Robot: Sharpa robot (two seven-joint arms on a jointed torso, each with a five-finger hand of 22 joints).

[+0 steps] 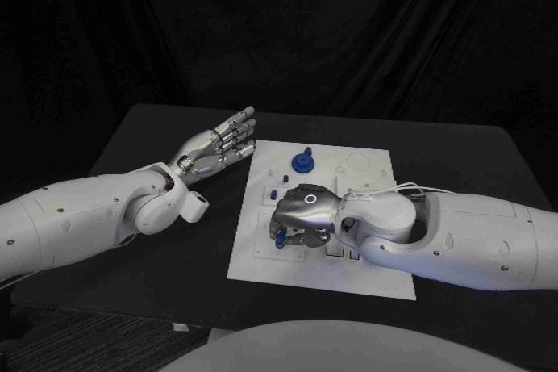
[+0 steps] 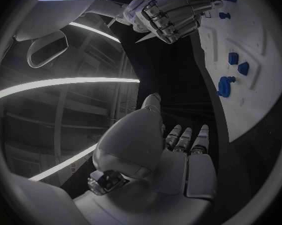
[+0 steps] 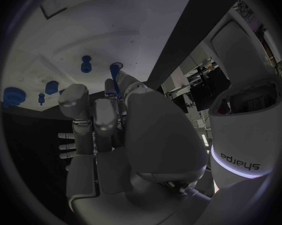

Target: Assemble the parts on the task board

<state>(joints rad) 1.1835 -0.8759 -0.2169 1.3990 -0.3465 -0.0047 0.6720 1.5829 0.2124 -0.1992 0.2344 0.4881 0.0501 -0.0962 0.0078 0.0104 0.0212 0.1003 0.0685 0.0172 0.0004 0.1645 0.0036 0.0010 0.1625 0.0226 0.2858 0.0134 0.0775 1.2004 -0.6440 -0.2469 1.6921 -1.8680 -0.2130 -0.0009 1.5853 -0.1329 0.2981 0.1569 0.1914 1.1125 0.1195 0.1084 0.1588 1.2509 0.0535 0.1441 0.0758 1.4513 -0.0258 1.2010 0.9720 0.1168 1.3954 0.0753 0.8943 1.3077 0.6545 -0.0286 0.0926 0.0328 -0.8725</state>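
- The task board (image 1: pixel 360 267) lies flat in the middle of the black table (image 1: pixel 139 146), and I place everything else from it.
- The right hand (image 1: pixel 305 219) hangs over the board's near-left part, palm down, its fingers curled under toward the plate.
- A slim blue part (image 3: pixel 115 80) stands up between those curled fingers in the right wrist view; the hand pinches it over the board's white face. In the head view a bit of blue (image 1: pixel 281 238) peeps out under the same fingers.
- The left hand (image 1: pixel 218 146) is off the board's left edge, over bare table, well apart from any part. Its fingers are stretched out straight and spread, and it holds nothing.
- A round blue part with an upright knob (image 1: pixel 302 160) stands on the board's far side, beyond the right hand.
- Two small blue parts (image 1: pixel 283 178) sit near the board's left edge, between that knobbed piece and the right hand.
- From the left wrist view the board's edge shows the knobbed part (image 2: pixel 224 85) with two smaller blue blocks (image 2: pixel 233 58) just beside it.
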